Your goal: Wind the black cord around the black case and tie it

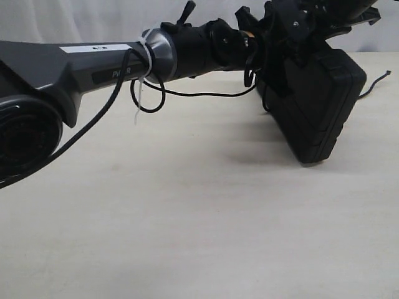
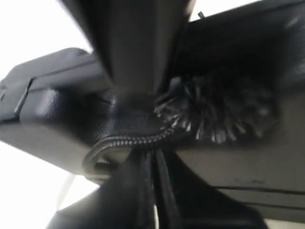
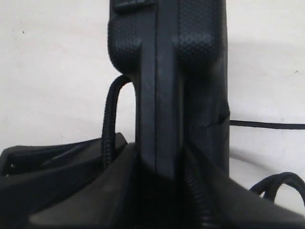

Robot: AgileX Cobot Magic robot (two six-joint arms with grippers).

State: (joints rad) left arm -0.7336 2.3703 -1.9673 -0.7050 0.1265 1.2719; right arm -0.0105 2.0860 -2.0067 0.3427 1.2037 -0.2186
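Note:
The black case (image 1: 321,103) stands tilted on one edge at the right of the table. My right gripper (image 1: 293,31) comes down from above and is shut on its upper edge; the right wrist view shows the case (image 3: 195,57) edge-on between the fingers (image 3: 95,191). My left gripper (image 1: 257,68) reaches across to the case's upper left side. In the left wrist view its fingers (image 2: 133,191) are shut on the braided black cord (image 2: 128,141), whose frayed tuft (image 2: 224,114) lies against the case (image 2: 57,119). Cord (image 3: 109,119) runs up one face. A loose end (image 1: 376,81) lies on the table.
The left arm (image 1: 93,68) spans the view from the left at case height, with a smooth black cable loop (image 1: 149,99) and a white zip tie (image 1: 138,99) hanging from it. The pale tabletop (image 1: 187,205) stretches in front of the case.

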